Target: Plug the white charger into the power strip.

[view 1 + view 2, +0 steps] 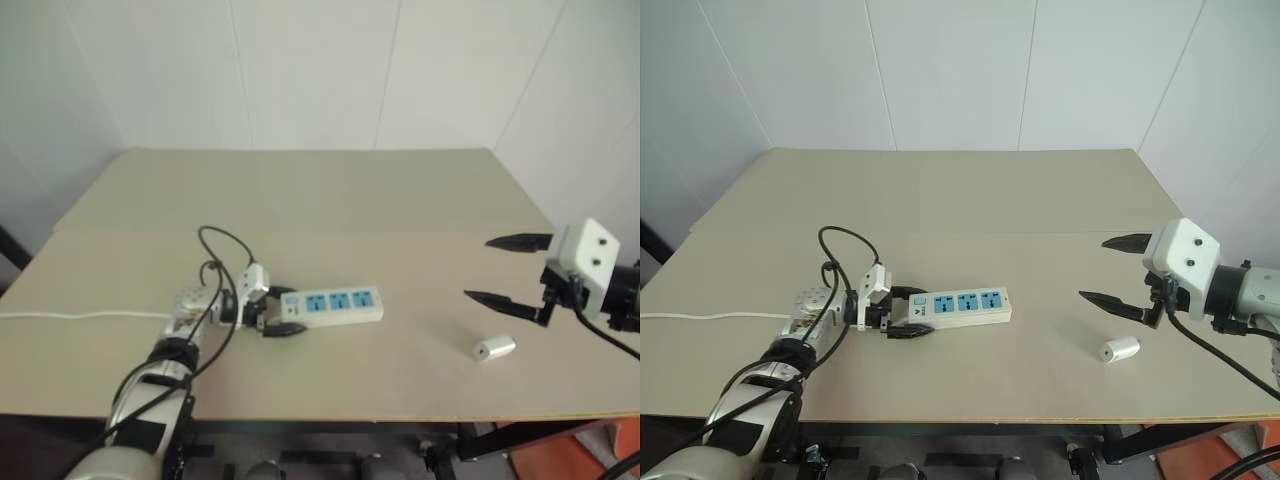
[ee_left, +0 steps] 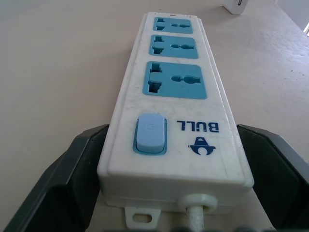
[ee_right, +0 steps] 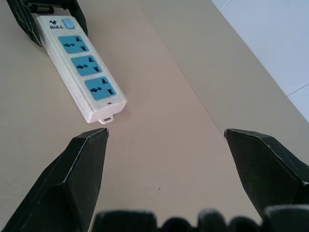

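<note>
Black fingers of the left gripper [image 1: 902, 314] stand spread wide, one on each side of the switch end of the long white rectangular power strip [image 1: 962, 306] with its three blue sockets; in the left wrist view each finger [image 2: 67, 188] sits just beside a long side wall of the strip, though whether the pads actually press the plastic is hard to judge. A thin white cord [image 1: 70, 316] shows on the beige worktop [image 1: 960, 200] at its left edge, and the cord's stub leaves the strip's end between the fingers. That strip lies flat on the worktop, sockets up, well back from the front edge and about midway between left and right.

Fingers of the right gripper [image 1: 1110, 270] are also spread wide and empty, held above the worktop on the right side. The small white rounded charger [image 1: 1119, 349] with a grey end face lies on its side on the worktop, near the right gripper's lower finger [image 1: 500, 303] and well apart from the strip.
</note>
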Controlling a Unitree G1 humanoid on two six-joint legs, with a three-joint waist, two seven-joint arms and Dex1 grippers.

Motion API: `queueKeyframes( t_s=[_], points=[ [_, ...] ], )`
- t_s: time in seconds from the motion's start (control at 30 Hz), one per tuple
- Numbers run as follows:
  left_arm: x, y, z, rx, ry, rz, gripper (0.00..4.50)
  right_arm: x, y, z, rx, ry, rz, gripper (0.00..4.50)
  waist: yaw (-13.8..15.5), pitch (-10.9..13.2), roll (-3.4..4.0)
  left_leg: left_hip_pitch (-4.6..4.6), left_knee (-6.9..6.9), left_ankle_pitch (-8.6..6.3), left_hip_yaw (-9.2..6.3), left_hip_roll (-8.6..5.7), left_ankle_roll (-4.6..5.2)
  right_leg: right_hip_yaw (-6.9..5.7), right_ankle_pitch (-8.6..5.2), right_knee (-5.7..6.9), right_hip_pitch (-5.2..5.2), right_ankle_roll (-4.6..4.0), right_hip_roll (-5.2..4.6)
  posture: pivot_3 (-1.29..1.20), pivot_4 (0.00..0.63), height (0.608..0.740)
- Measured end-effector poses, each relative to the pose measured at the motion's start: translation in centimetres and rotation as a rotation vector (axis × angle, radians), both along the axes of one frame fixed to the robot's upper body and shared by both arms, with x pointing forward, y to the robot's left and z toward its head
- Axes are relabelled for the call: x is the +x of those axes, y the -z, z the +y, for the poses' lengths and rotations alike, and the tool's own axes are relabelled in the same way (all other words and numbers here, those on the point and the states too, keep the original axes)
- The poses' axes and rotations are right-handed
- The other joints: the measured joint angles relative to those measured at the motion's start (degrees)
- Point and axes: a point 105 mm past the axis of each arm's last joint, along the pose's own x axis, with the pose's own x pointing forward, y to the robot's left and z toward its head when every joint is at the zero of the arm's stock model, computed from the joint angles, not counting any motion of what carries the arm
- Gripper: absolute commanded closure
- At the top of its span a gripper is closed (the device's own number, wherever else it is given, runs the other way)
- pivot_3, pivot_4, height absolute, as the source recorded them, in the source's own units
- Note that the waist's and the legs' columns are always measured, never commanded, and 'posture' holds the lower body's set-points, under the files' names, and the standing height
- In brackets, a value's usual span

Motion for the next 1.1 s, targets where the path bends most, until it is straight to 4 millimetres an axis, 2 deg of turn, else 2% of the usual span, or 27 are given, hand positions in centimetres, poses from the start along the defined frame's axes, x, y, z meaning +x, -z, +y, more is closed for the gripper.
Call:
queueKeyframes(
  t_s=[0.1,0.27,0.63,0.83,0.9,0.97,1.1],
  points=[
    [-0.2,0.2,-0.1,0.010,0.019,0.001,0.05,0.0,0.0,0.0,-0.002,0.003,0.004,0.00,0.00,0.00,0.00,0.00,0.00,-0.01,0.00,0.00,0.01,0.00,-0.01,-0.01,0.00,0.01,0.00,0.00,0.150,0.740],
    [-0.4,0.6,-0.3,0.020,0.028,-0.019,1.21,0.0,-0.1,-0.1,-0.010,0.004,0.004,0.00,0.02,-0.13,0.14,0.10,0.00,-0.01,0.00,-0.01,0.02,0.01,-0.01,-0.02,0.11,0.02,0.00,0.00,0.150,0.740],
    [-1.0,0.8,-1.1,0.004,0.055,-0.025,1.20,-0.2,-0.2,0.0,-0.028,-0.014,0.020,0.00,0.19,-0.23,0.28,0.51,-0.02,-0.14,-0.05,0.00,0.24,-0.07,-0.05,-0.43,0.76,0.07,-0.02,0.00,0.150,0.740],
    [-2.7,0.9,-2.0,0.002,0.144,-0.010,1.20,-0.6,0.2,-1.4,-0.144,-0.018,0.122,0.00,0.05,-0.23,0.29,0.57,-0.04,-0.15,-0.04,0.03,0.24,-0.07,-0.05,-0.42,0.76,0.07,-0.01,0.00,0.150,0.740],
    [-3.1,1.0,-2.2,0.005,0.162,-0.010,1.20,-0.8,0.7,-1.9,-0.204,-0.022,0.165,0.00,0.01,-0.23,0.29,0.61,-0.05,-0.15,-0.03,0.03,0.24,-0.07,-0.05,-0.42,0.78,0.07,-0.01,0.00,0.150,0.740],
    [-3.5,1.2,-2.4,0.015,0.169,-0.023,1.20,-1.4,1.9,-2.0,-0.319,-0.072,0.243,0.00,-0.01,-0.24,0.30,0.69,-0.08,-0.15,-0.01,0.05,0.24,-0.06,-0.07,-0.44,0.84,0.08,0.00,0.00,0.150,0.740],
    [-3.6,1.3,-2.7,0.026,0.156,-0.027,1.20,-2.2,3.9,-1.9,-0.442,-0.176,0.354,0.00,0.07,-0.24,0.30,0.72,-0.07,-0.15,-0.01,0.04,0.24,-0.06,-0.08,-0.44,0.89,0.10,-0.01,0.00,0.150,0.740]
  ],
)
